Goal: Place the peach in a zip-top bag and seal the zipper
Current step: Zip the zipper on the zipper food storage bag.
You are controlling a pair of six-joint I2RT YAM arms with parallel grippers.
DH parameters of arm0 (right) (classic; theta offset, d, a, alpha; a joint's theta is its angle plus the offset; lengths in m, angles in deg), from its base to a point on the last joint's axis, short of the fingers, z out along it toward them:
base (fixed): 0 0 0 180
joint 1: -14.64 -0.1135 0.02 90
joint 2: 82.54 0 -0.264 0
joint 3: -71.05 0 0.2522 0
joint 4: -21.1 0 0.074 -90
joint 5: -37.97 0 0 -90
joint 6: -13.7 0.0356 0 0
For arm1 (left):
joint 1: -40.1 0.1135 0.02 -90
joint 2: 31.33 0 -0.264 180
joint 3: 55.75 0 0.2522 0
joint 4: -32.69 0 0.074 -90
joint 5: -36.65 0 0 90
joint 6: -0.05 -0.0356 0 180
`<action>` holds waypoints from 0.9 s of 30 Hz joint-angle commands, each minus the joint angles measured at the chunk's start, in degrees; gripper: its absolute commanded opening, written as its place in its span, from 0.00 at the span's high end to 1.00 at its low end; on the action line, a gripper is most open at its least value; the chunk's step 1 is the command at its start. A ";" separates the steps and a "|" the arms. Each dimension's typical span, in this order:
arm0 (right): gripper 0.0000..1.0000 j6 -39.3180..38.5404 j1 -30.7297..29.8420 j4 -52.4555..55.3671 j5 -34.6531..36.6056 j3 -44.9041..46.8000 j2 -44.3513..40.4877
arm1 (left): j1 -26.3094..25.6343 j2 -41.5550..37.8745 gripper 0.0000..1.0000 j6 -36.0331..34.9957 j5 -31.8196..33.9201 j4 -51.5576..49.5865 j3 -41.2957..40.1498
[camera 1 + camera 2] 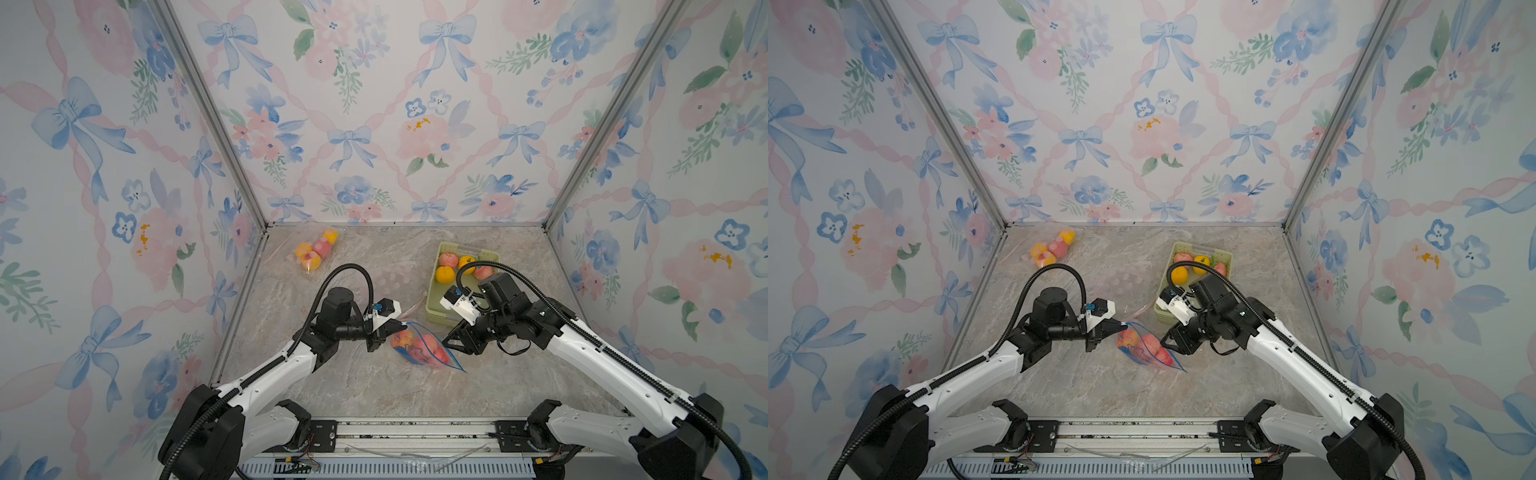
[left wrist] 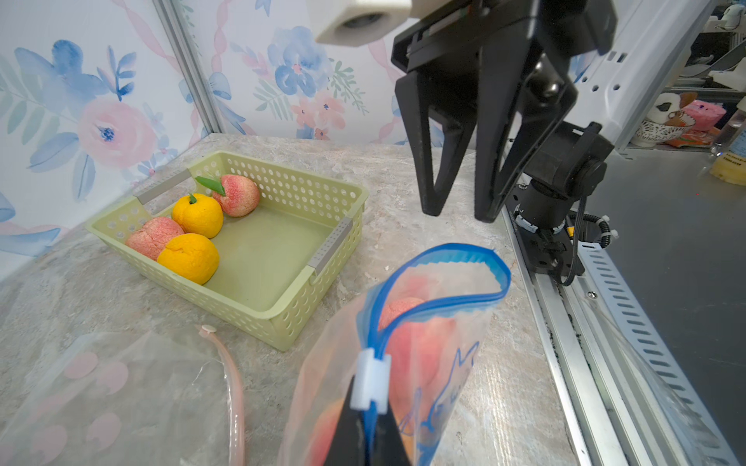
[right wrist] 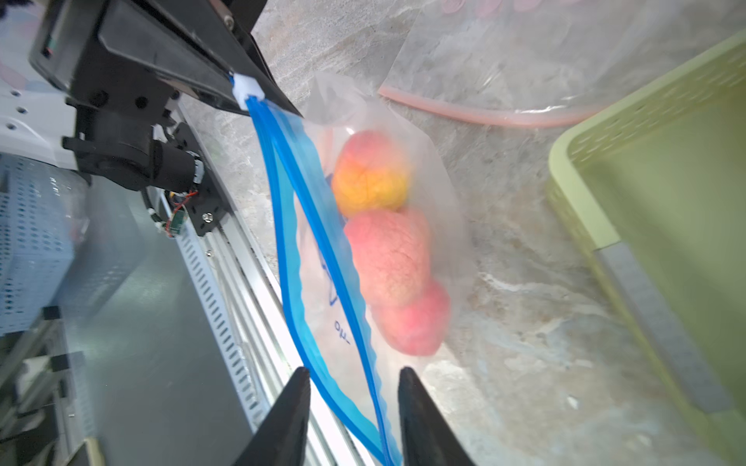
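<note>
The slider (image 2: 370, 379) of the zip-top bag (image 2: 464, 322), peach (image 3: 387, 258) inside, is being clamped by the left gripper (image 2: 369, 411); the zipper (image 3: 290, 226) has yet to be reached at its far end by the parted, empty jaws of the right gripper (image 3: 353, 373).

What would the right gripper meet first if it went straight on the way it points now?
The zip-top bag: its blue zipper edge runs beyond the open fingers of the right gripper. Farther along, probably the left gripper pinching the white slider; depth unclear.
</note>
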 commanded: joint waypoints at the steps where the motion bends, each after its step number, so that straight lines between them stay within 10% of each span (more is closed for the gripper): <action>1: 0.55 2.12 -4.66 -2.34 8.29 -2.54 -2.22 | -0.21 2.34 1.00 -5.90 0.54 -10.95 4.68; 12: 0.56 -0.75 -20.93 -22.67 25.52 1.52 -4.58 | -0.09 2.72 1.00 -6.37 2.45 -19.56 11.50; 27: 0.69 -7.09 -15.66 -32.86 13.75 3.44 -1.27 | -0.17 -0.08 1.00 -8.34 0.80 -24.91 13.74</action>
